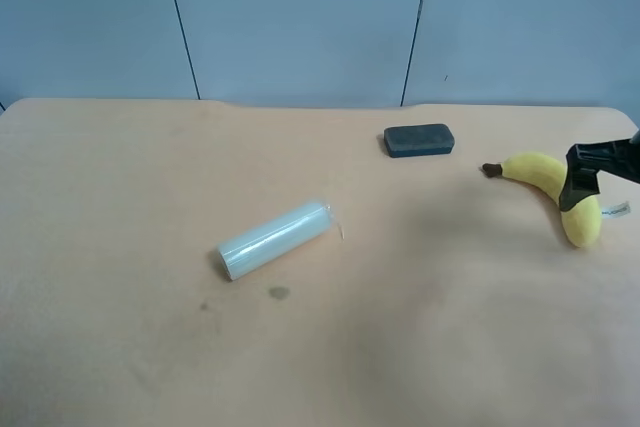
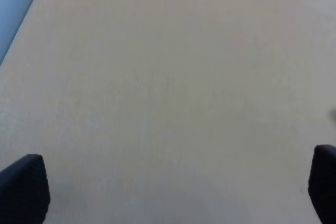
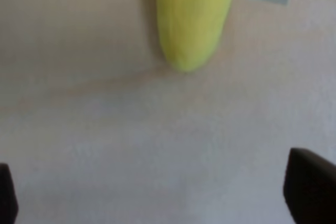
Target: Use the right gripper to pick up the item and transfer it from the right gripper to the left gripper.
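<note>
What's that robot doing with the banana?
The robot is getting ready to pick up the toy banana. Its right gripper hangs open just above the banana, which lies on the table, not grabbed yet. The left gripper is open too, over bare table, with nothing in it. A pale roll and a dark grey block lie nearby, untouched.

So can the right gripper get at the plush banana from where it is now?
Probably yes. The right gripper hangs open close by the banana, whose rounded end lies just ahead of the jaws on the bare table, and nothing stands between them.
</note>
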Action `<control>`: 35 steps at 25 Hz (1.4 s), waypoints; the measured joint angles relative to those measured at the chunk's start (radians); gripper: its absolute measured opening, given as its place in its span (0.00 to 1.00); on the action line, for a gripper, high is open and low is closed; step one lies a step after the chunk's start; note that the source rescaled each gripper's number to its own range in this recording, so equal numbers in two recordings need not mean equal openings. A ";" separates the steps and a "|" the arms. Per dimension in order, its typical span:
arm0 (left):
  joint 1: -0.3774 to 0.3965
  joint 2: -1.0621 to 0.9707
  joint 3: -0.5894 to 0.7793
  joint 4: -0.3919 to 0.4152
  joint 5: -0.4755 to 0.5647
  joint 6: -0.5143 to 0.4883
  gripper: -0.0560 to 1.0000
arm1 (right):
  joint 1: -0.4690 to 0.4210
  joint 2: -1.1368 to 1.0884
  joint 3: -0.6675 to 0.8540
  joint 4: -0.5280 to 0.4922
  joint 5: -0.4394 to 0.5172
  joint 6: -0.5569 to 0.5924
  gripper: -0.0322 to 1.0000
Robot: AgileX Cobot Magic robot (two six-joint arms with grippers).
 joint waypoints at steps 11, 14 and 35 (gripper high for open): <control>0.000 0.000 0.000 0.000 0.000 0.000 1.00 | -0.073 0.125 -0.093 0.010 0.044 -0.085 1.00; 0.000 0.000 0.000 0.000 0.000 0.000 1.00 | -0.073 0.175 -0.188 0.010 0.106 -0.111 1.00; 0.000 0.000 0.000 0.000 0.000 0.000 1.00 | -0.143 0.492 -0.319 -0.044 0.088 -0.206 1.00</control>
